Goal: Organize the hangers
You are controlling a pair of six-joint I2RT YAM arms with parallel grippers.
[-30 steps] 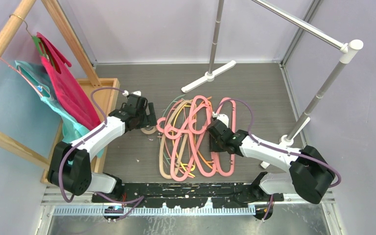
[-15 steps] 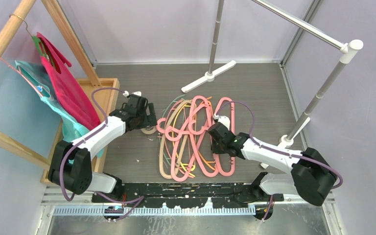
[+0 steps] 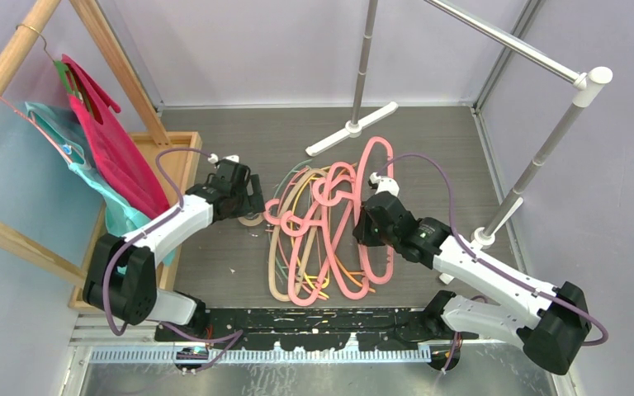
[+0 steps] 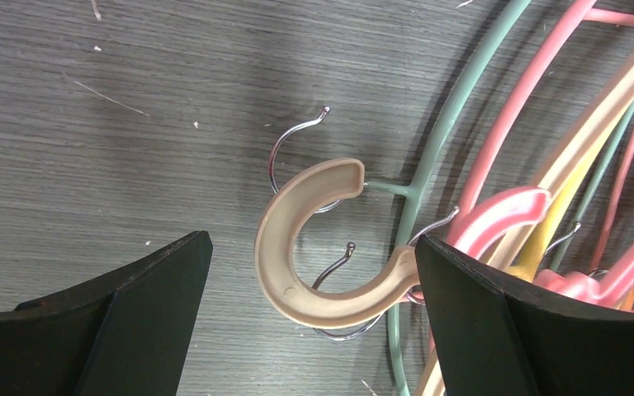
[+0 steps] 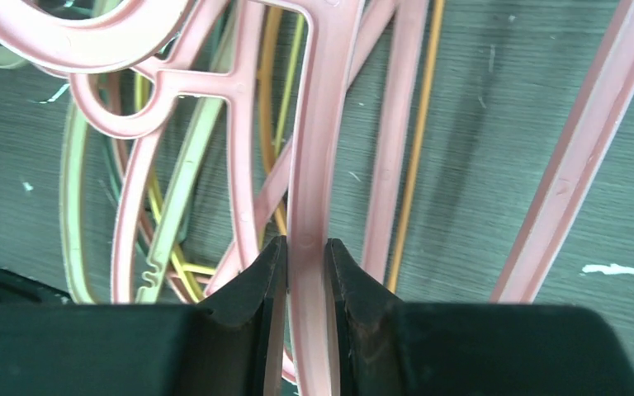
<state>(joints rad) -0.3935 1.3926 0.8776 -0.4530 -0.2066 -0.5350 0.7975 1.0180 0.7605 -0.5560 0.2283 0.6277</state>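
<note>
Several thin hangers (image 3: 314, 247), pink, beige, yellow, orange and pale green, lie tangled on the grey floor between the arms. My right gripper (image 3: 365, 227) is shut on the arm of a pink hanger (image 5: 318, 124) and holds it raised, with its hook (image 3: 377, 157) pointing to the left. My left gripper (image 3: 252, 206) is open at the pile's left edge. In the left wrist view its jaws (image 4: 312, 247) stand wide on either side of a beige hook (image 4: 285, 272), with wire hooks and a pale green hanger (image 4: 446, 124) beside it.
A wooden rack at the left carries magenta and teal garments (image 3: 107, 148) over a wooden base tray (image 3: 183, 153). A metal rail (image 3: 503, 41) crosses the upper right on a post (image 3: 537, 165). A white stand foot (image 3: 351, 128) lies behind the pile.
My right gripper has lifted the pink hanger; one end now sticks out beyond the pile. The left arm has barely moved.
</note>
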